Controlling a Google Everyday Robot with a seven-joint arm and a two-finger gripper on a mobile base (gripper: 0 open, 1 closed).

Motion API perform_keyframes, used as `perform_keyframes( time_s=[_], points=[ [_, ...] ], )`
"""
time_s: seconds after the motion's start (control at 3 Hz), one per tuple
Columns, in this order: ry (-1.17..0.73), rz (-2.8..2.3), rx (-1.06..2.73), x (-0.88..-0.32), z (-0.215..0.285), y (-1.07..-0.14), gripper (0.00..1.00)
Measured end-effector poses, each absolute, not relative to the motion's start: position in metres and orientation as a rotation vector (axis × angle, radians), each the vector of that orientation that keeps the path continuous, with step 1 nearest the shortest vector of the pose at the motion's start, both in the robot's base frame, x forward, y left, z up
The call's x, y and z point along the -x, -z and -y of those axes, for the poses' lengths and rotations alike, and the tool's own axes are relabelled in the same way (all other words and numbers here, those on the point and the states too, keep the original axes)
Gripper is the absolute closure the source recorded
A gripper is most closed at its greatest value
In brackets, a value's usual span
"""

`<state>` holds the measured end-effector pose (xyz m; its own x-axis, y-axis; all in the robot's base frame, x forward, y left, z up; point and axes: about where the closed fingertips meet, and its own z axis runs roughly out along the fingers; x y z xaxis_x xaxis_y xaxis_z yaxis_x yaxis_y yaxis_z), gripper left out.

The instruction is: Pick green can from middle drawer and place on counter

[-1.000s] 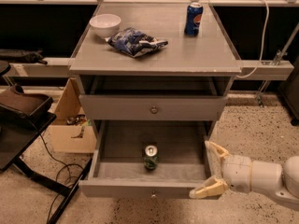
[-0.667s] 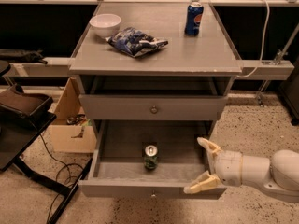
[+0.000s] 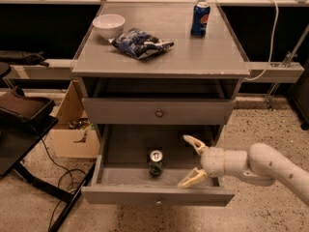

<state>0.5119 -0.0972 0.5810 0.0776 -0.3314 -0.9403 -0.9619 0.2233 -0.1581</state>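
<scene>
The green can (image 3: 155,162) stands upright on the grey floor of the open middle drawer (image 3: 120,180), near the front, its silver top showing. My gripper (image 3: 190,161) is inside the drawer, to the right of the can and apart from it. Its pale fingers are spread open and point left toward the can. The counter (image 3: 193,57) is the grey top of the cabinet above.
On the counter stand a white bowl (image 3: 108,25), a blue snack bag (image 3: 140,42) and a blue Pepsi can (image 3: 200,19). A shut upper drawer (image 3: 157,111) lies above the open one. A cardboard box (image 3: 75,124) and a black stand (image 3: 24,129) are on the left.
My gripper has moved left, over the drawer's right side and into it, closer to the green can. The can has not moved.
</scene>
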Motion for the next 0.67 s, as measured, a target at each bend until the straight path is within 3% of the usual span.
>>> perform_keyframes(
  time_s=[0.67],
  points=[
    [-0.784, -1.279, 1.397, -0.572, 0.047, -0.502, 0.00]
  ],
)
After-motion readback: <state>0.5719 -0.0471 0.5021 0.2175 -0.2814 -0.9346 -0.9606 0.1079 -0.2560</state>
